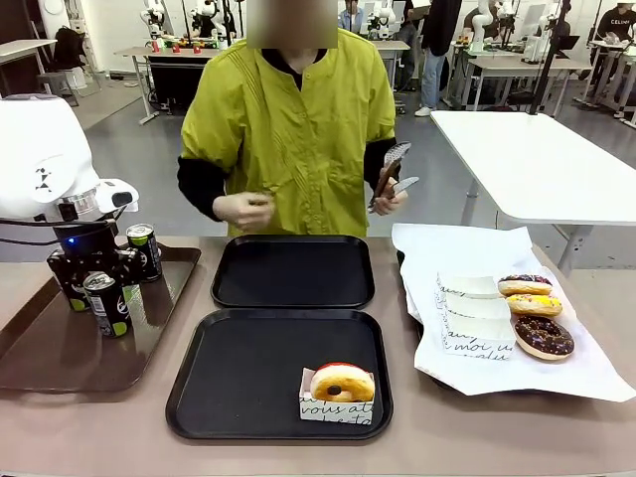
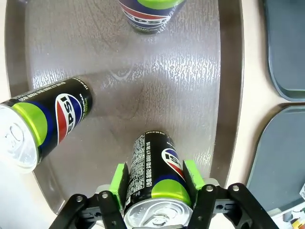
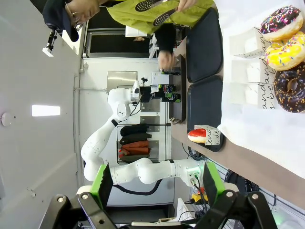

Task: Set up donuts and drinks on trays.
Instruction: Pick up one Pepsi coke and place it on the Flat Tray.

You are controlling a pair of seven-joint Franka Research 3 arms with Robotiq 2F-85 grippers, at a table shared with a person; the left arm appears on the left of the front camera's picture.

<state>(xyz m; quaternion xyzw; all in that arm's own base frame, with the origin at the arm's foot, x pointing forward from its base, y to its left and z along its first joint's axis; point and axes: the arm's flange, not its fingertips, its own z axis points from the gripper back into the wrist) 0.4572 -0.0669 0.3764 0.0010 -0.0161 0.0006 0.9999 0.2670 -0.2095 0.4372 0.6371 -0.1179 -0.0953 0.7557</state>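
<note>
**A:** In the front view, where is the drink?

**B:** The left tool (image 1: 98, 290) stands over the brown tray (image 1: 40, 368) and is closed on one can (image 1: 109, 313), which is upright. The near black tray (image 1: 248, 378), with one donut (image 1: 342, 384) in its front right corner, lies to the robot's right of this can, just beside the brown tray.

**A:** And the left wrist view?

**B:** There the green pads (image 2: 119, 179) press on both sides of the can, near its top. Its long axis runs along the fingers. The near black tray is at the right edge of the picture, behind the rim of the brown tray. I think the can must first rise over this rim and then go sideways.

**A:** And the right wrist view?

**B:** The right tool (image 3: 157, 183) has its jaws wide, with nothing between them. The other donuts (image 3: 288, 50) lie on white paper in a dark tray, and the cans are well apart from it. So the left arm is the nearer one for the drink.
</note>
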